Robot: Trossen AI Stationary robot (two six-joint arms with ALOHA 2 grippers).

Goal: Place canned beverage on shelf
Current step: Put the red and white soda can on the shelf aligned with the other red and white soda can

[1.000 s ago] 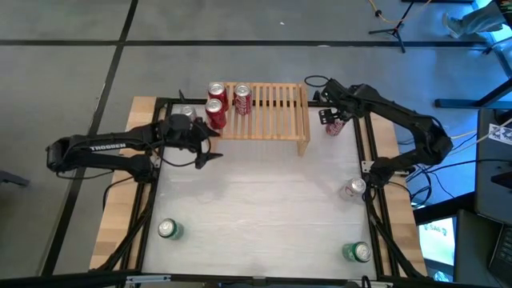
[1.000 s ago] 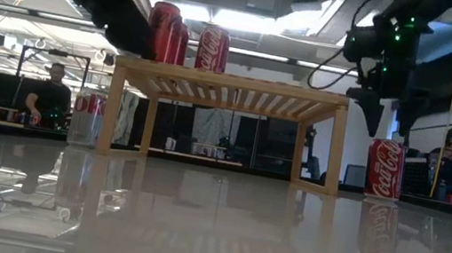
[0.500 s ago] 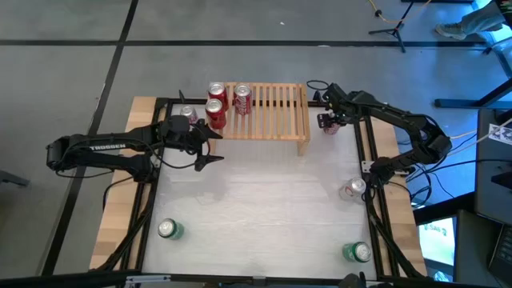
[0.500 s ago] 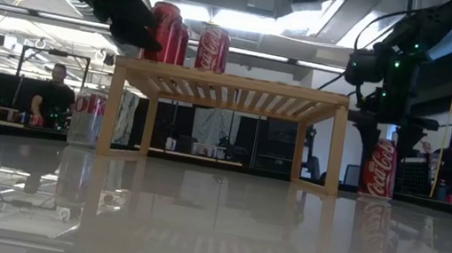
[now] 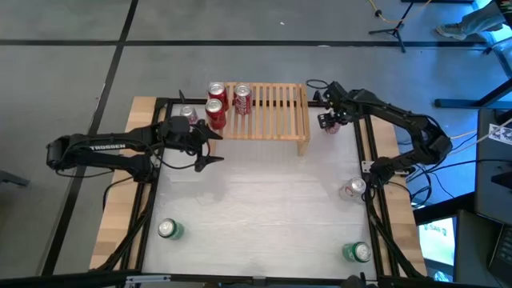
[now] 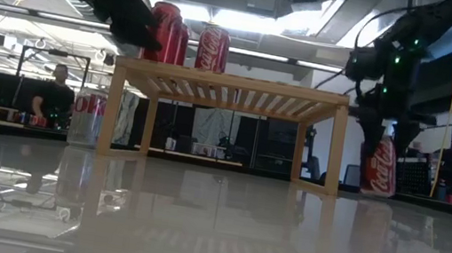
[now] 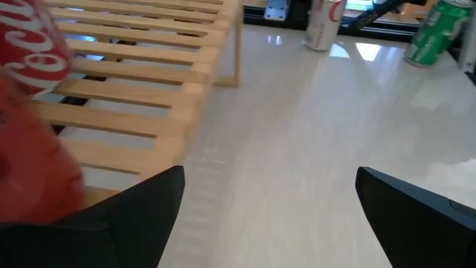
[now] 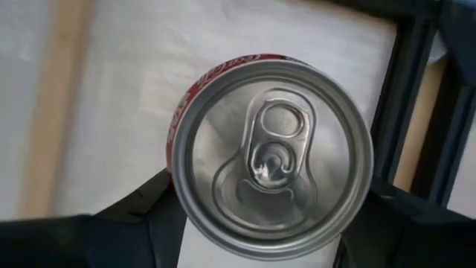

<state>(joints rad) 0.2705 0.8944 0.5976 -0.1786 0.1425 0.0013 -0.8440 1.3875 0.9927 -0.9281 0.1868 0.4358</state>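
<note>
The pale wooden shelf [image 5: 268, 112] stands at the table's far side, with three red cans [image 5: 216, 100] on the left part of its slatted top. To the right of the shelf a red can [image 6: 378, 172] stands on the table. My right gripper [image 5: 330, 122] is down over this can, its fingers on either side of the can's silver top [image 8: 271, 152]. My left gripper [image 5: 210, 148] hangs open in front of the shelf's left end, holding nothing. One red can [image 7: 30, 112] shows close beside it. My right gripper pinches the red can's upper wall, just under the rim [image 8: 178, 123], between its two fingers. It comes from above, pointing steeply down. The can leans a little, and its bottom [image 6: 376, 193] is on the table.
A silver can [image 5: 186, 114] stands at the shelf's far left, another silver can [image 5: 353, 190] at the right edge. Two green cans [image 5: 170, 230] [image 5: 358, 253] stand near the front corners. A black frame [image 5: 364, 152] rims the table. People sit in the room behind.
My right gripper has come down from above the red can until its fingers stand around the can's top. The can stood upright before and now leans slightly, its bottom still on the table. My left gripper has shifted slightly.
</note>
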